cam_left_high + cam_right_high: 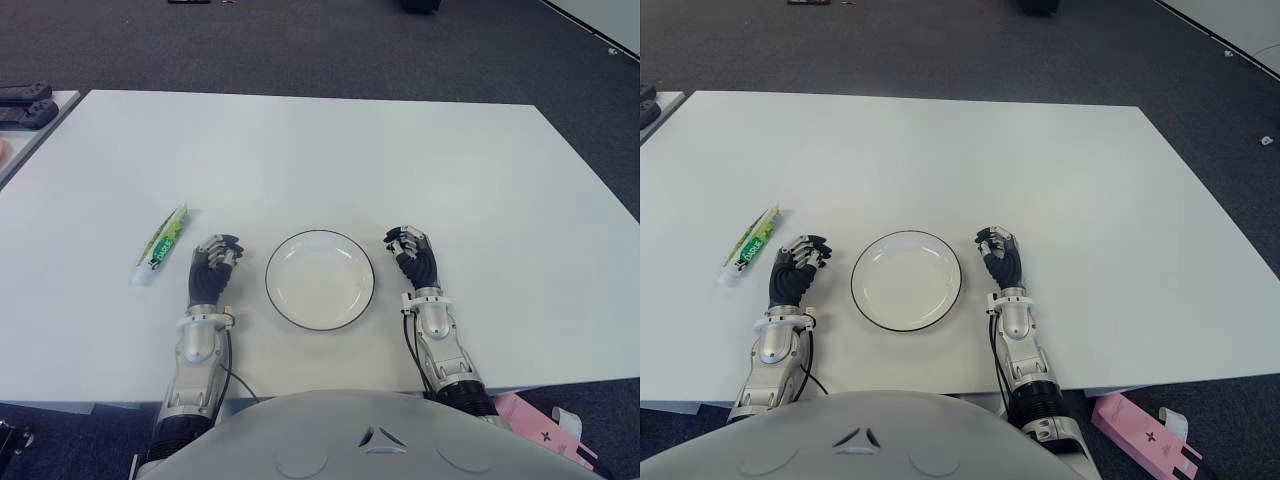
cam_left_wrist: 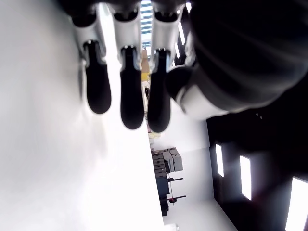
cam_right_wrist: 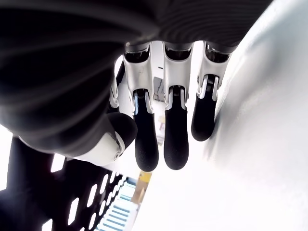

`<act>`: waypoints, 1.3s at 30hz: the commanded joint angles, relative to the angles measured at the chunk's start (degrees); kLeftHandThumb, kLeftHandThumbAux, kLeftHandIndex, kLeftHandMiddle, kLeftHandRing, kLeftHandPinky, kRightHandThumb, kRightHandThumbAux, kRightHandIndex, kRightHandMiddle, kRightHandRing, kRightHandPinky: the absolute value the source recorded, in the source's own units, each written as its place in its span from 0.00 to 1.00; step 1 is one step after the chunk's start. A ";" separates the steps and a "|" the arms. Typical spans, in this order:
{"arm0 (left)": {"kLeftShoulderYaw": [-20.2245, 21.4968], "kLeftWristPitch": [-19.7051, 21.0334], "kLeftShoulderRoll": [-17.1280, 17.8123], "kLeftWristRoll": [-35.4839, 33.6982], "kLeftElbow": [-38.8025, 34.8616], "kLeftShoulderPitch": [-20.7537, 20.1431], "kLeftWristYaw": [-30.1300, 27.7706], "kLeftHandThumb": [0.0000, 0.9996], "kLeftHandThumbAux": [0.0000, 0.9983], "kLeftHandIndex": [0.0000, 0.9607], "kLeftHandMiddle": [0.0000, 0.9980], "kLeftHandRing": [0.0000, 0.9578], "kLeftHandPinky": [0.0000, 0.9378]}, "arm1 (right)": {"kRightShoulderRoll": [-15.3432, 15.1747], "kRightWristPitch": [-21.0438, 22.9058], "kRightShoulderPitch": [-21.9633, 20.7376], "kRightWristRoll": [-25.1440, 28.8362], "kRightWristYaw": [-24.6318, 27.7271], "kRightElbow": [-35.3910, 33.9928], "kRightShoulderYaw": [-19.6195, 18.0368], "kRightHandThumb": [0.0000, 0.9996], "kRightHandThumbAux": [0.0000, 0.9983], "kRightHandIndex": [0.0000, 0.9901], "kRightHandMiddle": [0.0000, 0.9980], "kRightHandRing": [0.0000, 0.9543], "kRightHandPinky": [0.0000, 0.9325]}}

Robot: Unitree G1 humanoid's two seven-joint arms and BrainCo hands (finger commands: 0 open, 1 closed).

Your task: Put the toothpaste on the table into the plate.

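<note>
The toothpaste [image 1: 162, 243], a green and white tube, lies flat on the white table [image 1: 400, 160] toward its left side. An empty white plate [image 1: 320, 285] with a dark rim sits near the front edge, in the middle. My left hand [image 1: 217, 253] shows between the tube and the plate, a short gap from each. On the other side of the plate is my right hand [image 1: 406, 244]. The wrist views show loosely hanging fingers [image 2: 130, 96] on the left hand and the same relaxed fingers [image 3: 166, 139] on the right. Neither hand holds anything.
Dark objects [image 1: 25, 100] lie on a second surface at the far left. A pink box [image 1: 1145, 435] sits on the floor past the table's front right corner. Dark carpet surrounds the table.
</note>
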 commanded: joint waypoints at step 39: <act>0.75 20.51 8.35 39.93 -11.41 1.09 30.36 0.32 0.62 0.18 0.22 0.24 0.28 | 0.05 0.97 0.97 -0.13 0.05 6.00 0.38 0.70 0.73 0.43 0.50 0.53 0.49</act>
